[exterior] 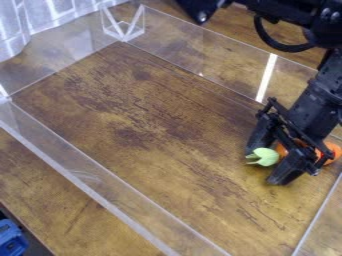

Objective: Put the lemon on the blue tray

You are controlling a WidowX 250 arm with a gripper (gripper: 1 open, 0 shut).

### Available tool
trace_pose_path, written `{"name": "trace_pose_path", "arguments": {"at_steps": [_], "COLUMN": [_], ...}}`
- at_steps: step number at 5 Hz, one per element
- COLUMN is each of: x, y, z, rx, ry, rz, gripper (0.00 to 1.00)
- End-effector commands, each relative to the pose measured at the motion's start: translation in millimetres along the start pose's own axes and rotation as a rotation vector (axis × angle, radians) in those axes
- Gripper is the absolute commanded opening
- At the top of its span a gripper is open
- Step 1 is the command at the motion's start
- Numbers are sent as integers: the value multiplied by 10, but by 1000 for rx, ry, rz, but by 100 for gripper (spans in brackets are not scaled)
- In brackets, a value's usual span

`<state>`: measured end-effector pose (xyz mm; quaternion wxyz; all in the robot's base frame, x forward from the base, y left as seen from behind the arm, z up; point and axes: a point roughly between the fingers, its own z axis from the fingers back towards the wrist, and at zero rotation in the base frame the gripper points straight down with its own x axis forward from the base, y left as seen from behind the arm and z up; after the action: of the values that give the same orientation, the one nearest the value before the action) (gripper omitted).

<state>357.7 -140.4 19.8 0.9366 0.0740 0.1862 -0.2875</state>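
The lemon (265, 156) is a small orange thing with a yellow-green top at the right end of the wooden table (147, 120). My black gripper (285, 158) comes down from the upper right and is closed on the lemon, which sticks out at the left of the fingers just above the wood. The lemon's orange part (327, 152) shows at the gripper's right side. Only a corner of the blue tray (7, 238) shows at the bottom left, outside the clear wall.
Clear acrylic walls (80, 170) ring the table along the front left and the back. A clear stand (123, 22) sits at the back left. My dark arm (287, 20) crosses the top of the view.
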Motion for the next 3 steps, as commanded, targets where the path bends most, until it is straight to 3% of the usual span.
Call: {"name": "trace_pose_path", "arguments": {"at_steps": [1,2,3], "x": [-90,-148,-292], "y": [89,136,194], "z": [274,326,292], "rx": [17,24,26], "ry": [-59,-53,-48], "rz": [-4,-3,12], "gripper": [100,100,100]}}
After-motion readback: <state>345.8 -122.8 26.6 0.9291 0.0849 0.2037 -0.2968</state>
